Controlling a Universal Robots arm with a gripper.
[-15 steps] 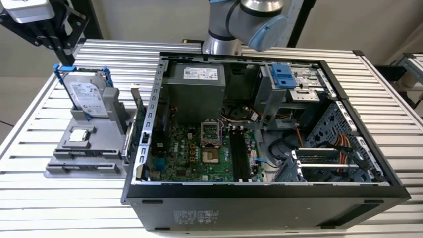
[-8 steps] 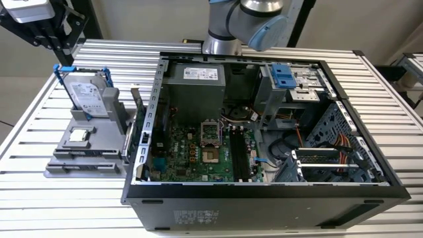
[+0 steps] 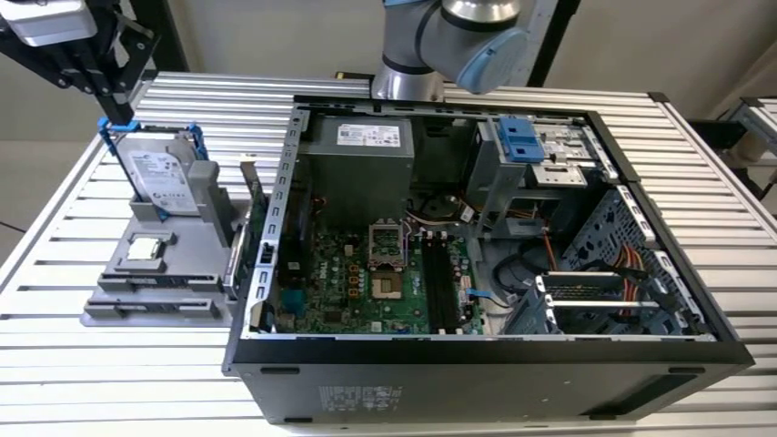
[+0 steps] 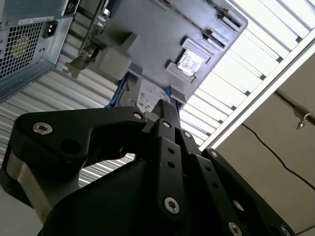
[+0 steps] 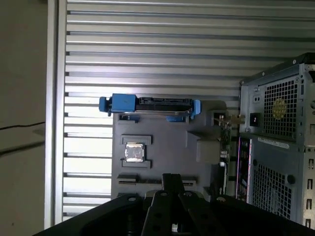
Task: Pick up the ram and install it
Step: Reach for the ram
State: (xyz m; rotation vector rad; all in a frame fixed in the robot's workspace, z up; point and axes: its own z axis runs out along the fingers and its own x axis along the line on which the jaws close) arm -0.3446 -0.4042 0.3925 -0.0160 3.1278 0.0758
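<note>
The gripper (image 3: 118, 114) is hanging over the exterior view's left end of the slatted table (image 3: 73, 364). It is sitting just above the top edge of the hard drive (image 3: 158, 173), and whether the tips are touching its blue frame cannot be told. In both wrist views its 2 black fingers (image 4: 165, 123) are lying pressed together with nothing between them, so the gripper is carrying nothing.

The hard drive is standing upright in a grey holder (image 3: 152, 300). A small square CPU chip (image 3: 146, 248) is lying flat in a recess of that holder.

The ram (image 3: 238, 257) is sitting on edge in the long, low slots at the front of the holder, well apart from the gripper. In the first wrist view it is showing edge-on as a thin strip (image 5: 225, 145) across the holder.

The case is lying on its side with its motherboard facing upward. The arm (image 3: 449, 36) is rising behind it.
</note>
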